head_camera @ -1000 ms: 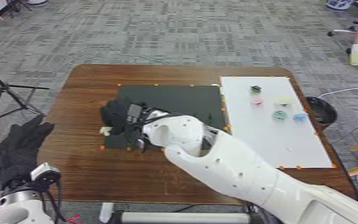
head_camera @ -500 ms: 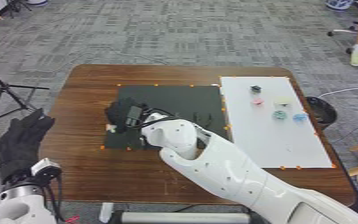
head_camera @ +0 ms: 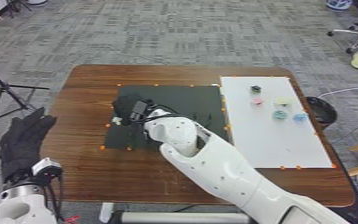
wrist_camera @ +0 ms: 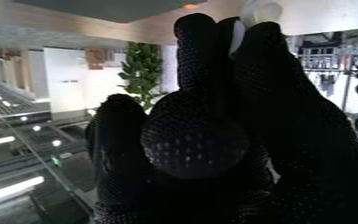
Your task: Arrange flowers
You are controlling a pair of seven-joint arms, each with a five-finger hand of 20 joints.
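White flower held by the right hand at the dark mat's left edge

The right hand (head_camera: 129,104) is over the left part of the dark mat (head_camera: 184,100), its arm crossing the brown table (head_camera: 82,172) from the near right. In the head view a white flower (head_camera: 116,120) shows beside the hand, at the mat's left edge. The right wrist view finds the fingers of the right hand (wrist_camera: 193,145) closed together, with the white flower pinched between them near the tips. Whether the flower touches the mat cannot be told.

The left hand (head_camera: 23,142) is off the table's left side, palm and fingers extended forward, the fingers close alongside one another and uncurled. Nothing is seen in its grasp.

Five further flowers lie on the white board (head_camera: 282,145), to the right of the mat, all on its far half. A dark flower (head_camera: 255,89) is farthest; a pink flower (head_camera: 257,101) is nearer, with a yellow flower (head_camera: 282,100) to its right. Nearer again are a green flower (head_camera: 279,115) and, just to its right, a blue flower (head_camera: 301,117).

Orange marks (head_camera: 102,147) line the mat and board. A black bin (head_camera: 333,117) stands beside the table on the right — a tripod (head_camera: 5,89) on the left.
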